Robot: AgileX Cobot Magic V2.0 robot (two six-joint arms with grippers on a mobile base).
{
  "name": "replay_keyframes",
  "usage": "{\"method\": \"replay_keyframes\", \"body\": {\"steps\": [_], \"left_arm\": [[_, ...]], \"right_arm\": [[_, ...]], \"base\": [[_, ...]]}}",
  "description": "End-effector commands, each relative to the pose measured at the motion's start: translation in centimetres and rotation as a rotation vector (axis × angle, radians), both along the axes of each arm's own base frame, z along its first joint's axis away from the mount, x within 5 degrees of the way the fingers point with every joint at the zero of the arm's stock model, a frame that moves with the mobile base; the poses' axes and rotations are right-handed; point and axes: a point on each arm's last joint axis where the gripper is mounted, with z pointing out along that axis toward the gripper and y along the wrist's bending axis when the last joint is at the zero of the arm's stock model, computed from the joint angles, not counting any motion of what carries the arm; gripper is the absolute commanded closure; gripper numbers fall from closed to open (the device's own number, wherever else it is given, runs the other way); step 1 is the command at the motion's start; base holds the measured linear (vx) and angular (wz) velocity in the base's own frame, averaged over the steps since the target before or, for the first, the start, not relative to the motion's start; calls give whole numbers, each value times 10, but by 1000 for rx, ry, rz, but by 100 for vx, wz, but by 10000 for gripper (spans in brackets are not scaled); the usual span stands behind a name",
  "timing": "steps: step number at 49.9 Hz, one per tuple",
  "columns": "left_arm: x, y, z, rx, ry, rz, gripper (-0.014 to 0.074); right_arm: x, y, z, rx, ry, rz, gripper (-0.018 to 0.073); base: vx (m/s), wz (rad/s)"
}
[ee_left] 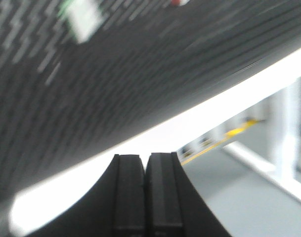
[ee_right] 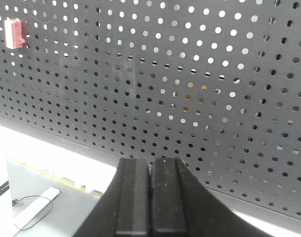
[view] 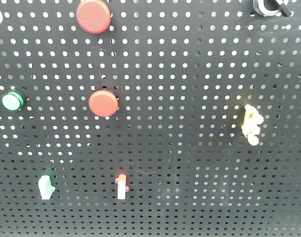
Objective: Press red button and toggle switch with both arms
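Currently both pincers closed, empty: left pincer (ee_left: 146, 192), right pincer (ee_right: 150, 197). Front view: two red buttons (view: 103, 103) at 9–11 o'clock, toggle switch (view: 271, 7) at 1 o'clock, cropped. Buttons look rigid and smooth; push dead centre. Knob's small; nudge its pointer sideways. Pegboard (view: 190, 148) vertical, black, perforated; pale floor below.
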Motion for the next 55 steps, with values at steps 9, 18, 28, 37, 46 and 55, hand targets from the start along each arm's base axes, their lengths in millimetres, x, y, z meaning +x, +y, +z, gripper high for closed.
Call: {"method": "replay_keyframes", "body": {"steps": [9, 18, 28, 37, 46, 55], "left_arm": [[0, 13, -11, -181, -115, 190, 594], [-4, 15, -7, -203, -184, 189, 594], [-4, 15, -7, -195, -178, 189, 594], [-4, 15, -7, -195, -178, 189, 594], [-4, 15, -7, -195, -178, 189, 594], [-4, 15, -7, -195, -178, 189, 594]], "right_arm": [[-1, -2, 15, 30, -87, -15, 562], [-1, -2, 15, 30, -87, -15, 562], [-1, -2, 15, 30, -87, -15, 562], [-1, -2, 15, 30, -87, -15, 562], [-1, -2, 15, 30, -87, -15, 562], [-1, -2, 15, 22, -89, -19, 562]], "base": [[0, 0], [0, 0], [0, 0], [0, 0], [0, 0], [0, 0]]}}
